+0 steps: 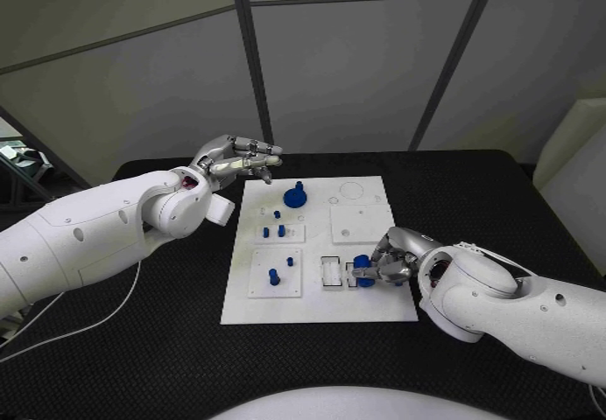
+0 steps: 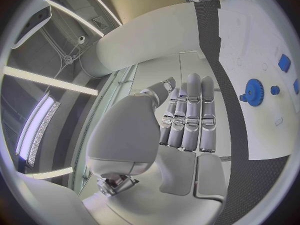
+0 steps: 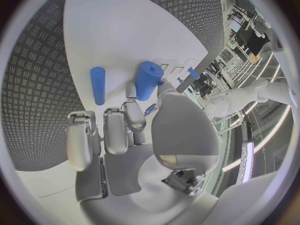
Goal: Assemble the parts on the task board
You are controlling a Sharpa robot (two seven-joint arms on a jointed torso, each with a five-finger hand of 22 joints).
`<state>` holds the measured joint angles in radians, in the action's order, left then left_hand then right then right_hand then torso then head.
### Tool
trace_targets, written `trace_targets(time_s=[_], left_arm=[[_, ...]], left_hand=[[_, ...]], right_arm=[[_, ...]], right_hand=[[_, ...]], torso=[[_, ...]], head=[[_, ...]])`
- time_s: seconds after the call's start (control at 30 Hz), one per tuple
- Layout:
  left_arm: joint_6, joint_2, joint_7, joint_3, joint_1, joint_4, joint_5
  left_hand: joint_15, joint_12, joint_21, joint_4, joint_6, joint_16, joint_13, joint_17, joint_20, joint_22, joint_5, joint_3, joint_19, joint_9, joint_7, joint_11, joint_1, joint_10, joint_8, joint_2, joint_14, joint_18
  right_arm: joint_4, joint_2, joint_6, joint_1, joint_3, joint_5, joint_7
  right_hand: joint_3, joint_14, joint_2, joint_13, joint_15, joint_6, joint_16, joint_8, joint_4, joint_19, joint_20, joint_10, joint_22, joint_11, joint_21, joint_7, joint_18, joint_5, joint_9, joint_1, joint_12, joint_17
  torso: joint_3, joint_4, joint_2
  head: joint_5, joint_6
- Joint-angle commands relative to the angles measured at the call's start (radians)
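Note:
The white task board [image 1: 316, 306] lies in the middle of the black table. My right hand [image 1: 394, 259] is at the board's right edge near the front and pinches a blue cylinder [image 1: 362, 265] [image 3: 147, 80] between thumb and a finger, just over the board beside a small white slotted block [image 1: 332, 271]. A thinner blue peg [image 3: 97, 85] is on the board close by. My left hand [image 1: 240, 159] [image 2: 187, 115] hovers above the board's far left corner, fingers stretched out side by side, holding nothing. A blue gear [image 1: 296, 194] [image 2: 254, 91] sits below it.
Small blue pegs [image 1: 273, 232] stand in the board's left half, with two more at the front left [image 1: 273, 276]. A white square plate [image 1: 357, 223] covers the board's far right. Black table [image 1: 151, 350] surrounds the board.

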<state>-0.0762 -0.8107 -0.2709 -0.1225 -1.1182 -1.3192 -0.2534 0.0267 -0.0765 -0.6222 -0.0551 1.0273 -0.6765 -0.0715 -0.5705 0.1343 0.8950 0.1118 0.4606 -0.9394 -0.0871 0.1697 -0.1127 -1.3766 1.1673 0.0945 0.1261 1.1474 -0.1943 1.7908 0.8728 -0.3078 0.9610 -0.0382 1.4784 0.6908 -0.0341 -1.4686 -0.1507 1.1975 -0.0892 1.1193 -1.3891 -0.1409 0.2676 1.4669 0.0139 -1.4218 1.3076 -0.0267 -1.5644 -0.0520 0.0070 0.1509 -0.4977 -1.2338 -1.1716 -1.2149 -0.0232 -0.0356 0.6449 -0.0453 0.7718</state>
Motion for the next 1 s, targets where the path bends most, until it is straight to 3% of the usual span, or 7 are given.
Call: trace_targets(time_s=[0.03, 0.33, 0.67, 0.83, 1.0], left_arm=[[0.009, -0.001, -0.005, -0.001, -0.001, -0.002, 0.005], [0.010, -0.004, -0.005, -0.001, -0.001, -0.003, 0.005], [0.011, -0.002, -0.005, -0.001, -0.001, -0.002, 0.005], [0.011, -0.002, -0.005, -0.001, -0.001, -0.003, 0.005], [0.011, -0.001, -0.005, -0.001, -0.001, -0.003, 0.005]], left_hand=[[0.008, 0.002, 0.006, -0.001, -0.005, 0.004, -0.001, 0.002, 0.005, -0.001, -0.003, -0.006, 0.000, 0.000, 0.005, 0.000, 0.004, -0.008, -0.007, -0.005, 0.001, 0.013], [0.008, 0.002, 0.006, -0.001, -0.005, 0.004, -0.001, 0.002, 0.005, -0.001, -0.003, -0.006, 0.000, 0.000, 0.005, 0.000, 0.004, -0.008, -0.007, -0.005, 0.001, 0.013], [0.008, 0.002, 0.006, -0.001, -0.005, 0.004, -0.001, 0.002, 0.005, -0.001, -0.003, -0.006, 0.000, 0.000, 0.005, 0.000, 0.004, -0.008, -0.007, -0.005, 0.001, 0.013], [0.008, 0.002, 0.009, 0.000, -0.005, 0.006, -0.001, 0.002, 0.005, -0.003, -0.003, -0.007, -0.001, -0.001, 0.004, 0.000, 0.005, -0.009, -0.007, -0.005, 0.002, 0.012], [0.008, 0.002, 0.009, 0.000, -0.005, 0.006, -0.001, 0.002, 0.005, -0.003, -0.003, -0.007, -0.001, -0.001, 0.004, 0.000, 0.005, -0.009, -0.007, -0.005, 0.002, 0.012]], right_arm=[[-0.009, 0.001, 0.008, -0.007, 0.008, 0.002, 0.021], [0.041, 0.030, -0.086, -0.007, 0.008, -0.017, 0.003], [0.115, 0.050, -0.180, -0.006, 0.005, -0.068, -0.036], [0.114, 0.034, -0.182, -0.006, 0.005, -0.079, -0.044], [0.094, 0.003, -0.152, -0.006, 0.004, -0.090, -0.045]], right_hand=[[-0.003, -0.040, 0.017, 0.004, -0.007, 0.002, -0.007, -0.001, -0.011, 0.104, 0.002, 0.001, 0.263, -0.002, -0.006, 0.006, -0.007, 0.096, -0.014, -0.030, -0.003, -0.004], [-0.006, -0.041, 0.038, 0.015, -0.011, 0.012, -0.012, 0.001, -0.015, 0.104, -0.001, -0.004, 0.263, -0.008, -0.006, 0.012, -0.007, 0.160, -0.035, -0.038, -0.007, -0.011], [0.000, -0.041, 0.038, 0.017, -0.011, 0.015, -0.013, 0.004, -0.009, 0.104, -0.001, -0.005, 0.263, -0.008, -0.006, 0.012, -0.007, 0.170, -0.042, -0.026, -0.007, -0.013], [0.001, -0.041, 0.038, 0.016, -0.011, 0.015, -0.014, 0.004, -0.008, 0.104, -0.001, -0.005, 0.263, -0.008, -0.006, 0.013, -0.007, 0.171, -0.043, -0.025, -0.007, -0.014], [0.006, -0.041, 0.037, 0.017, -0.011, 0.018, -0.013, 0.005, 0.001, 0.104, -0.002, -0.005, 0.263, -0.009, -0.006, 0.013, -0.007, 0.172, -0.048, -0.014, -0.005, -0.013]], torso=[[0.0002, 0.0001, 0.000], [-0.0007, -0.0008, -0.001], [0.0007, 0.0023, 0.000], [0.0010, 0.0015, 0.000], [0.0015, 0.0015, 0.001]], head=[[0.000, 0.000], [-0.002, -0.003], [0.003, -0.009], [-0.001, -0.008], [-0.002, -0.006]])
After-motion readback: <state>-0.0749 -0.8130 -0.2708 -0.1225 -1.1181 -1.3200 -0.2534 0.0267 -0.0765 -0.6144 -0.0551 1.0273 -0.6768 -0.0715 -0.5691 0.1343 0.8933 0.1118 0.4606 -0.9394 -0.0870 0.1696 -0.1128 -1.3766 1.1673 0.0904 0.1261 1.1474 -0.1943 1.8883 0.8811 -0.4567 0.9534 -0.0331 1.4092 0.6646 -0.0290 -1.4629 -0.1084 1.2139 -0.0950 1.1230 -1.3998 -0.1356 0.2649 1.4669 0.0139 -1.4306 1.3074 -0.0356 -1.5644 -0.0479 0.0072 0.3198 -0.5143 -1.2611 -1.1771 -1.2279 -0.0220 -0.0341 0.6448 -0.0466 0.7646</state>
